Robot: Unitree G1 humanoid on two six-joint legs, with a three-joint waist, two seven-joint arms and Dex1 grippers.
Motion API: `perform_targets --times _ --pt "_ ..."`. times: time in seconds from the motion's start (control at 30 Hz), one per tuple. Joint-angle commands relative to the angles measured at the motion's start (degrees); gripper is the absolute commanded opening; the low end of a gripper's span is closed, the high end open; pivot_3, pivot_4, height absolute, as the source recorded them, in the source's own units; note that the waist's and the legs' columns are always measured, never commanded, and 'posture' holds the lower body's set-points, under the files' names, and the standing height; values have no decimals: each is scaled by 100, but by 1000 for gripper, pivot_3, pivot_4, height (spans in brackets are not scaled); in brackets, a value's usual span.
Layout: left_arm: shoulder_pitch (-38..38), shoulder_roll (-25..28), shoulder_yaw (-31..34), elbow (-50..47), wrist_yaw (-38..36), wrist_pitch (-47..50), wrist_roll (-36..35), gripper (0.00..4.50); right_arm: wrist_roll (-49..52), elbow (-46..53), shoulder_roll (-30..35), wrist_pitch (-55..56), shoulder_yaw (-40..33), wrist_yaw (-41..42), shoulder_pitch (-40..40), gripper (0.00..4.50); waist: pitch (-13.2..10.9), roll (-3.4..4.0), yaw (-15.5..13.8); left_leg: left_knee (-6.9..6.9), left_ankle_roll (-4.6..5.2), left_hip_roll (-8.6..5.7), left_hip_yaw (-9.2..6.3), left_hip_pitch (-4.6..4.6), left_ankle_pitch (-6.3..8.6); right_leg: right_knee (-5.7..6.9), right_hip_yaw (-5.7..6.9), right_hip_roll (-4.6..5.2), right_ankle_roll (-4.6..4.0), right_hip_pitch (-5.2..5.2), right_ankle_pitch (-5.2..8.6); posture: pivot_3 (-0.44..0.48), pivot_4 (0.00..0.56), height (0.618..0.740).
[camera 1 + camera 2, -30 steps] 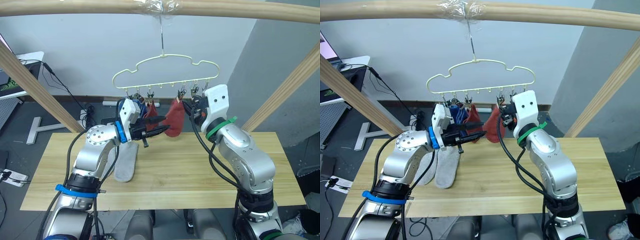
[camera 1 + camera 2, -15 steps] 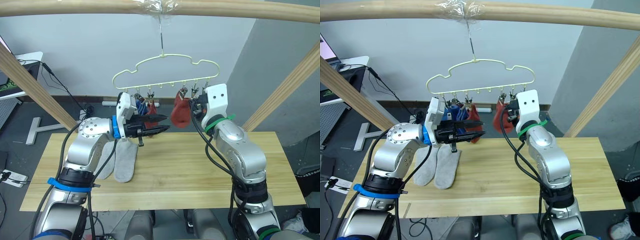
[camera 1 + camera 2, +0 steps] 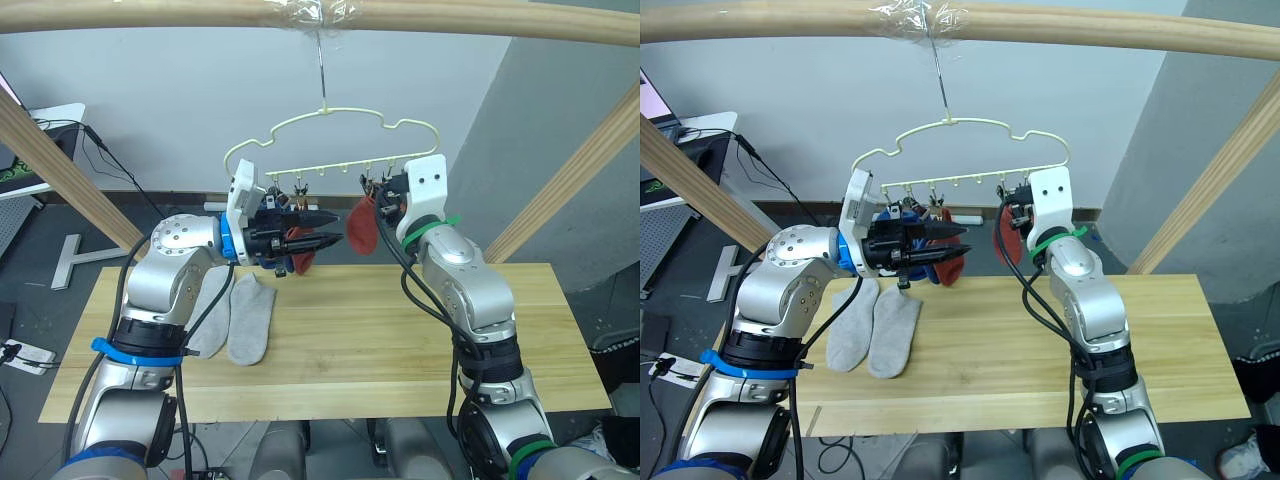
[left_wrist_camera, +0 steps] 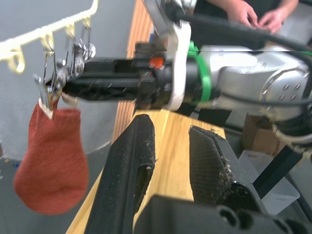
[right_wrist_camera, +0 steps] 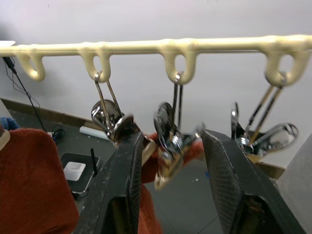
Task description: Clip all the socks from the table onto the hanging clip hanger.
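Observation:
The pale clip hanger [image 3: 330,135] hangs from the wooden pole. A rust red sock [image 3: 362,226] dangles from one of its clips [image 4: 48,95]. My right gripper [image 5: 170,137] is open at the clip row, its fingers [image 5: 124,195] on either side of a clip. My left gripper [image 3: 332,226] is open and holds nothing; it points at the red sock from the left. Behind it a second red sock [image 3: 298,258] and blue socks [image 3: 924,262] hang partly hidden. Two light grey socks [image 3: 250,318] lie side by side on the table [image 3: 400,330].
The thick wooden pole [image 3: 450,20] spans overhead, with slanted legs at both sides [image 3: 570,180]. A person's hands [image 4: 263,14] show beyond the table. Cables and a white stand lie on the floor at the back left [image 3: 80,255].
The red sock still hangs from the clip row. My left gripper lifted toward the hanger. The grey socks are now uncovered.

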State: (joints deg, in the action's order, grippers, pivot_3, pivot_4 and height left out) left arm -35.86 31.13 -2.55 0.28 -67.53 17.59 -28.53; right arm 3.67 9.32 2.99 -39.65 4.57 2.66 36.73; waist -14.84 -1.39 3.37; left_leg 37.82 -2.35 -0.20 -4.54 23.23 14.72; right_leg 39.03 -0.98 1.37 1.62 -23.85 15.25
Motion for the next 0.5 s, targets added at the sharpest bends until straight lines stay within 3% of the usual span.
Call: perform_targets --times 0.03,0.5 --pt "-129 -24 63 -321 103 131 -112 1529 -84 15 -67 245 40 -29 122 1941 0 0 -2 0 0 0 0 1 0 1 0 0 0 -1 0 -44 226 720" --pt "-401 -191 -17 -705 475 623 -137 1529 -27 -290 -288 477 33 16 282 1941 0 0 -6 5 -1 0 0 22 -1 5 -1 0 -1 -23 -1 -35 228 720"
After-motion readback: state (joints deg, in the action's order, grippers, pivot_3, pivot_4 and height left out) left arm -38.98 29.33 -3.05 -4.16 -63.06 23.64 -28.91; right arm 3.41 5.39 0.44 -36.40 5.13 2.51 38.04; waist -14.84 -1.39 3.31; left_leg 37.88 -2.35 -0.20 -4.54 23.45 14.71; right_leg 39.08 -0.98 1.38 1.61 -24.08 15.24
